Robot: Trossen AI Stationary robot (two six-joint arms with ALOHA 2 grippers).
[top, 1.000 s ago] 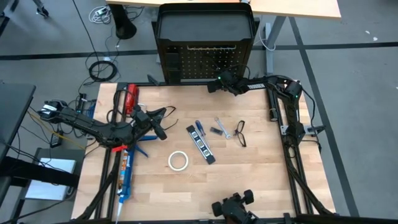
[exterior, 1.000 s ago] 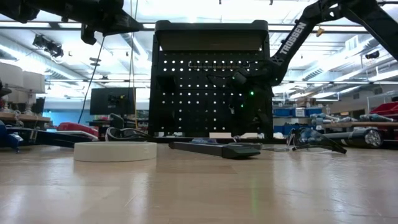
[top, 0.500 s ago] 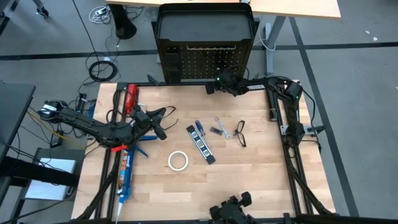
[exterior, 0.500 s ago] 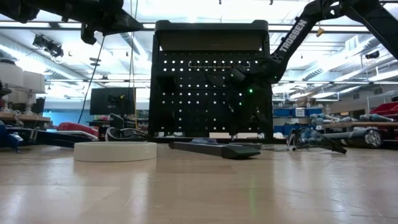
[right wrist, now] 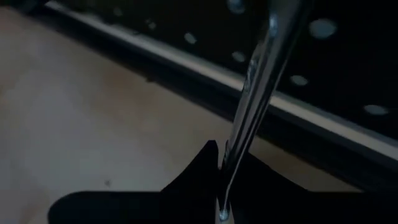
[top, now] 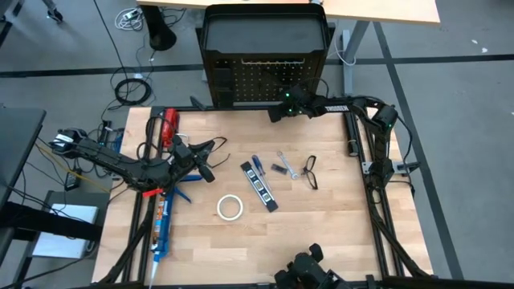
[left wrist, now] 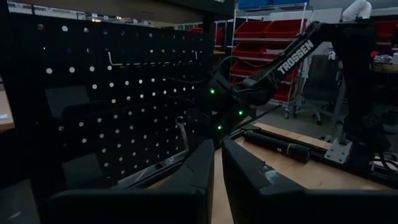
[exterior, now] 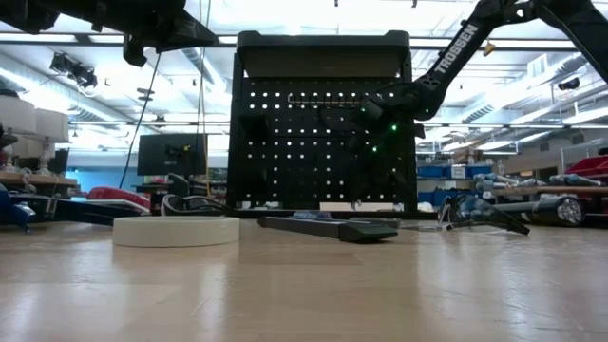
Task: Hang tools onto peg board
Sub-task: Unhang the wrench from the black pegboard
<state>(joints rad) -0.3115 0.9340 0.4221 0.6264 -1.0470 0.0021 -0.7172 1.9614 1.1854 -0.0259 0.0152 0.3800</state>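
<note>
Pale tabletop under both my arms — my right gripper (top: 275,114) sits at the foot of the peg board (top: 265,80), clenched on a wrench (right wrist: 258,93) held upright against its holes. My left gripper (top: 207,160) waits nearly closed over the table's left side — tape (top: 230,208) and glasses (top: 311,172) lie flat mid-table.

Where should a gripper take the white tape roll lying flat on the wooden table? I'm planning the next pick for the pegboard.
Grip the white tape roll across its ring wall, one finger in the centre hole and one outside, coming straight down from above. It lies flat with its hole facing up and bare table all around, so the rim is the only graspable edge.
</note>
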